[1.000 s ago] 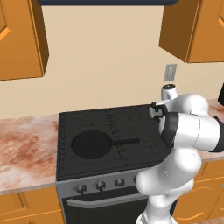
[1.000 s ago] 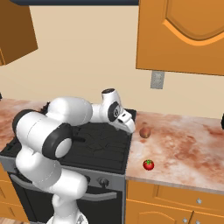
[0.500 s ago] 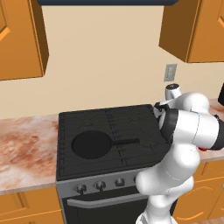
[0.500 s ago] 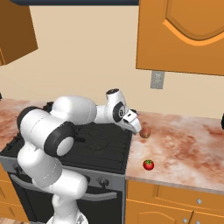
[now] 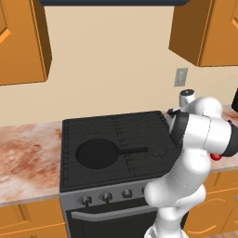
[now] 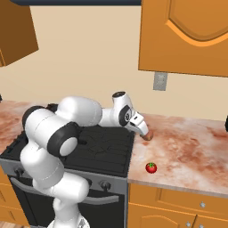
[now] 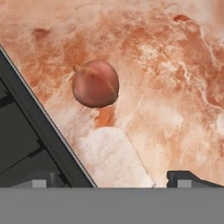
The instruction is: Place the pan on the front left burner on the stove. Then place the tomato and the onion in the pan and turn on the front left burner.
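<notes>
With the pan (image 5: 96, 154) set on the front left burner (image 5: 93, 160), the gripper (image 6: 143, 132) is shown above the onion (image 7: 95, 83), jaws fully spread and empty; a closure biased toward 6 o'clock could roll the bulb across the counter (image 7: 175, 87).

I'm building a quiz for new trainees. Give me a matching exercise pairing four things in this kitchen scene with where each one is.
Things:
1. pan
2. onion
3. tomato
4. pincer

Places:
A. near the counter's front edge, right of the stove
B. on the front left burner
C. open, above the onion
D. on the counter beside the stove's right edge

Pairs: 1-B, 2-D, 3-A, 4-C
</notes>
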Controlling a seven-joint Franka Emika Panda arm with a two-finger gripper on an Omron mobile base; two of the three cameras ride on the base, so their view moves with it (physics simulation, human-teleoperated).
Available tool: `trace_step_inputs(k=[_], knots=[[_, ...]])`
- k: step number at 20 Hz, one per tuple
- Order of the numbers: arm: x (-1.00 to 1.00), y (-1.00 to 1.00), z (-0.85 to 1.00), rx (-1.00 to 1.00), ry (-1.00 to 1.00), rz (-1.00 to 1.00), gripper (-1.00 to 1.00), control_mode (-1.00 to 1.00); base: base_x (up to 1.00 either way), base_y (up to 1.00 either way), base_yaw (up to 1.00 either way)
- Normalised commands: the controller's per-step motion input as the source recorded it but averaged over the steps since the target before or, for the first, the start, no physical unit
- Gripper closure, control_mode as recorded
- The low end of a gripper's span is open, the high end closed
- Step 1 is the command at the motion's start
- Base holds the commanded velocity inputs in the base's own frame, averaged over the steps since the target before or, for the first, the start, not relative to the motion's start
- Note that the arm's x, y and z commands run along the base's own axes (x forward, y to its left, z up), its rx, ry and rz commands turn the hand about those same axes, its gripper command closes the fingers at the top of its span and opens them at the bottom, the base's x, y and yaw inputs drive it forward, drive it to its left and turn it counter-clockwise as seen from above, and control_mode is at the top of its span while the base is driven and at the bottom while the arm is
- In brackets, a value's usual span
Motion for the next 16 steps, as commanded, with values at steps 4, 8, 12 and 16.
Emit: trace_step_inputs(k=[4, 8, 12, 16], knots=[[0.12, -0.15, 0.0, 0.0, -0.05, 0.01, -1.0, -1.0, 0.0, 0.0, 0.0], [0.08, -0.13, 0.0, 0.0, -0.06, 0.03, -1.0, -1.0, 0.0, 0.0, 0.0], [0.04, -0.16, 0.0, 0.0, -0.05, 0.02, -1.0, -1.0, 0.0, 0.0, 0.0], [0.02, -0.13, 0.0, 0.0, -0.03, 0.05, -1.0, -1.0, 0.0, 0.0, 0.0]])
